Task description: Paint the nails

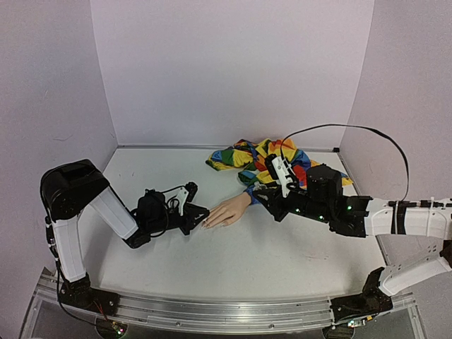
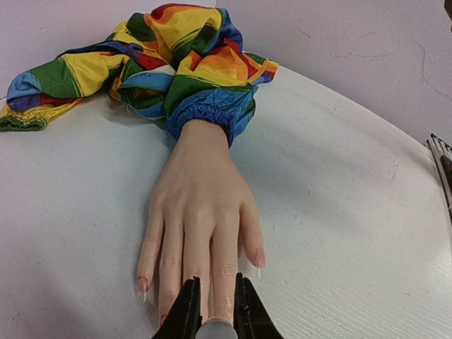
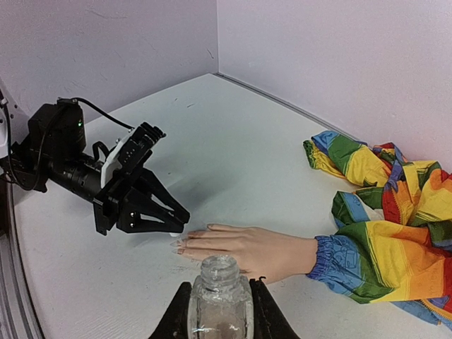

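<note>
- Worktop (image 1: 282,254): white, walled at the far, left and right edges; both of your arms reach in from the near edge.
- Mannequin hand (image 2: 201,205): you see it lying palm down, flat on the worktop near the middle and slightly towards the far edge. Its fingers point to the left edge and its wrist to the right edge.
- Nails (image 2: 259,257): these sit at the fingertips on the left end of the mannequin hand. In your left wrist view they look long and glossy with a faint pink tint, but they are too small to judge further.
- Rainbow sleeve (image 1: 268,159): its blue elastic cuff wraps the wrist, and the rest lies bunched towards the far right corner.
- Left end effector (image 2: 216,280): it is set low over the worktop at the fingertips of the mannequin hand. Your jaws stand narrow, closed on a small pale piece (image 2: 215,329) directly over a middle finger. You cannot tell what the piece is, nor whether it touches a nail.
- Right end effector (image 3: 220,285): it is just on the near side of the mannequin hand's wrist. Your jaws grip a clear bottle (image 3: 220,311) on both sides, upright, with its neck open.
- The two end effectors are apart, with the mannequin hand between them.
</note>
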Motion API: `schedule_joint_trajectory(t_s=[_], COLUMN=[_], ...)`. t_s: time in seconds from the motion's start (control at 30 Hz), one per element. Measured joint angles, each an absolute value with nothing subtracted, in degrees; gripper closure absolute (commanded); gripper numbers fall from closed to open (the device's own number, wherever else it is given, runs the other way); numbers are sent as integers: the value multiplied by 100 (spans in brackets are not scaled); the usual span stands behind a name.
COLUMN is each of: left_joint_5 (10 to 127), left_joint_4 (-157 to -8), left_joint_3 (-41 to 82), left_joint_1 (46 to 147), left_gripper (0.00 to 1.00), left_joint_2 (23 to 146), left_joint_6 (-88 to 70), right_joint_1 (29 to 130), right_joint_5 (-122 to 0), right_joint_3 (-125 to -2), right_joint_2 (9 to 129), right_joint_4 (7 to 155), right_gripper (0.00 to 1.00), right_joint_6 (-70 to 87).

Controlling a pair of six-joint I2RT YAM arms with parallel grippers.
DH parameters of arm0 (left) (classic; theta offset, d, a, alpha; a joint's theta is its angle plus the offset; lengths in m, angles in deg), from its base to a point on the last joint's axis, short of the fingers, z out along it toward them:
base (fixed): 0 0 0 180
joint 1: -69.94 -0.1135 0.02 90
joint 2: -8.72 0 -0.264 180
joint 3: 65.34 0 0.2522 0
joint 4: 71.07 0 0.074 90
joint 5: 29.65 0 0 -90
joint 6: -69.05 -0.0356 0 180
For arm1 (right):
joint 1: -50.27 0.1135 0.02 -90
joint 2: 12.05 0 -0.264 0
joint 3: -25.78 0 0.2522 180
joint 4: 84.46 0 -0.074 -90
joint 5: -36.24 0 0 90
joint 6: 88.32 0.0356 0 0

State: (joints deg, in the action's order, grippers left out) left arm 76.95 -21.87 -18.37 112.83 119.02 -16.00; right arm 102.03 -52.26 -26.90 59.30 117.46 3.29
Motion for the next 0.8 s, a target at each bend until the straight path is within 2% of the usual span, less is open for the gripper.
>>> schedule_joint_trajectory(t_s=[0.8], left_joint_5=[7839], left_joint_4=[-2191], left_joint_3=[-1811], left_joint_1=[11283], left_gripper=[100], left_joint_2=[12084], left_joint_6=[-1524], right_joint_1=[10203], right_joint_5=[-5246], right_joint_3=[-2692], right_joint_2=[5930], right_joint_4=[11779], right_gripper=[100], right_joint_6=[347])
